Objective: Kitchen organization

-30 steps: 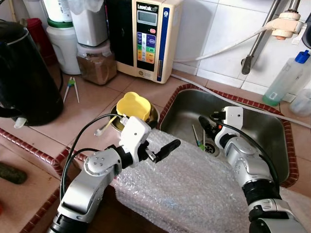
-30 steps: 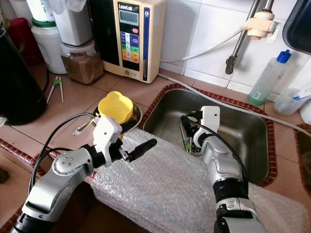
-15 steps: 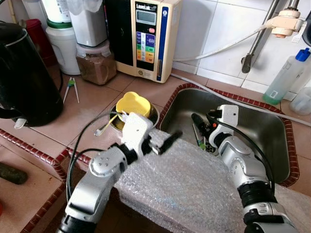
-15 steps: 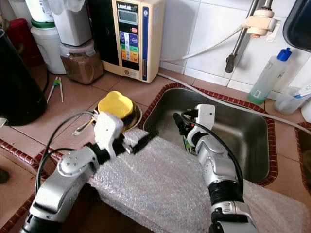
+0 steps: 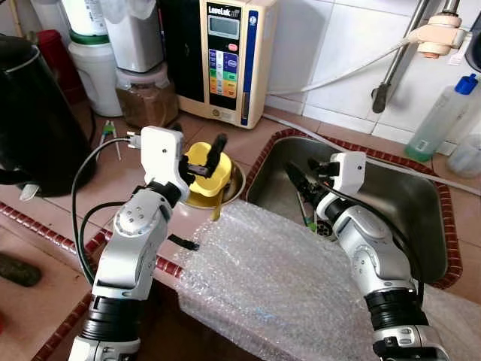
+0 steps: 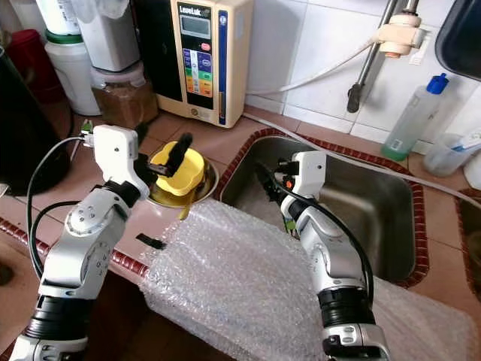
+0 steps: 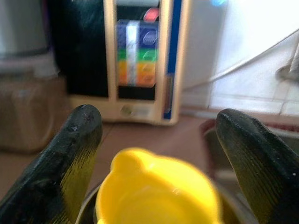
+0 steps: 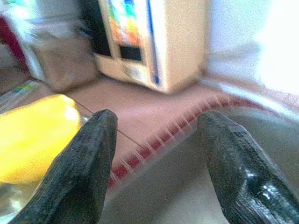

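Left hand (image 5: 204, 154) (fingers spread) hovers above the yellow cup (image 5: 208, 170).

On the bench (image 5: 143, 162), a cup (image 5: 204, 167) sits in a metal bowl (image 5: 233, 183) just left of the sink (image 5: 391, 195). My left tool (image 5: 197, 156) hangs over the cup, fingers spread to either side of it; my right tool (image 5: 301, 183) is above the sink's left end. Bubble wrap (image 5: 278, 289) lies nearest, lapping the sink's near rim. A water machine (image 5: 229, 56) stands at the far wall, jars (image 5: 146, 94) to its left, a kettle (image 5: 34, 124) far left.
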Motion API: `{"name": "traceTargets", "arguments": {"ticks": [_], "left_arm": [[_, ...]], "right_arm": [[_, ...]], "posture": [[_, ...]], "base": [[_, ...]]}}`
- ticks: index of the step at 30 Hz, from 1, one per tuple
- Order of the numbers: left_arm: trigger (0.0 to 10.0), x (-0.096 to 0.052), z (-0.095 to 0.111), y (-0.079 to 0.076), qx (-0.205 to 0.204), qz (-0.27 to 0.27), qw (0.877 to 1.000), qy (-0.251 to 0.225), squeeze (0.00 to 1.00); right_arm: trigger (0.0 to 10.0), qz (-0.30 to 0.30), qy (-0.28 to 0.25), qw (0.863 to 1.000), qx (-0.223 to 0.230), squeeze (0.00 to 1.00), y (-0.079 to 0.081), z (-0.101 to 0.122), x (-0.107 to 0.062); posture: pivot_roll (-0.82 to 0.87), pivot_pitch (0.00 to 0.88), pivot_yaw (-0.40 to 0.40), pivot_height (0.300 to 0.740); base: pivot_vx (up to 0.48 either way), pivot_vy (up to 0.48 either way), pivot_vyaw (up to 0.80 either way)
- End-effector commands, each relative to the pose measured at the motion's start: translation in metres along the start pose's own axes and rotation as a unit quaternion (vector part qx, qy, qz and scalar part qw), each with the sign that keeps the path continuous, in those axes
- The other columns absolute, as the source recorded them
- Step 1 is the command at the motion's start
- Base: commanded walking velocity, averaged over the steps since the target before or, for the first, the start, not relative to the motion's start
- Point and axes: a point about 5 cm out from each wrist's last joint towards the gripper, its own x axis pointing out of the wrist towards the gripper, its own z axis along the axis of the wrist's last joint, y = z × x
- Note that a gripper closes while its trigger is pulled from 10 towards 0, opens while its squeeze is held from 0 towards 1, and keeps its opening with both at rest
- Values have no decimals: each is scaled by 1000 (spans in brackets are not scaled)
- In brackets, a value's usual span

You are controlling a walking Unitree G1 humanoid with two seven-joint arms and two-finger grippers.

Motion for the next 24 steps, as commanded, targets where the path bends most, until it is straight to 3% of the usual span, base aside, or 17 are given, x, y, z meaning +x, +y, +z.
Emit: {"name": "traceTargets", "arguments": {"ticks": [1, 6, 12, 20, 21, 23, 24], "left_arm": [[10000, 10, 0, 2, 0, 18, 1000, 14, 0], [10000, 16, -7, 5, -8, 35, 999, 39, 0], [10000, 21, -20, 15, -12, 76, 994, 76, 0], [10000, 29, -30, 18, -26, 81, 989, 123, 0], [10000, 29, -32, 19, -43, 82, 987, 131, 0], [9451, 31, -32, 21, -46, 85, 986, 133, 0], [7451, 31, -31, 21, -42, 84, 986, 134, 0]], "right_arm": [[10000, 50, -30, 998, -29, 0, 21, 14, -1], [10000, 93, -15, 996, -2, 0, 36, 12, -10], [10000, 185, 7, 982, 42, 0, 52, 9, -29], [10000, 211, 18, 976, 55, 0, 59, 10, -38], [10000, 212, 21, 975, 56, 0, 60, 9, -38], [10000, 217, 25, 974, 53, 0, 62, 8, -38], [10000, 220, 27, 974, 53, 0, 63, 8, -39]], "posture": [[31, 0, -16, 740], [21, 0, -9, 740], [3, 3, 2, 740], [5, 13, 2, 740], [5, 15, 3, 740], [7, 16, 3, 740], [7, 16, 3, 740]], "base": [[0, 0, 0], [0, 0, 0], [0, 0, 0], [0, 0, 0], [0, 0, 0], [0, 0, 0], [0, 0, 0]]}}
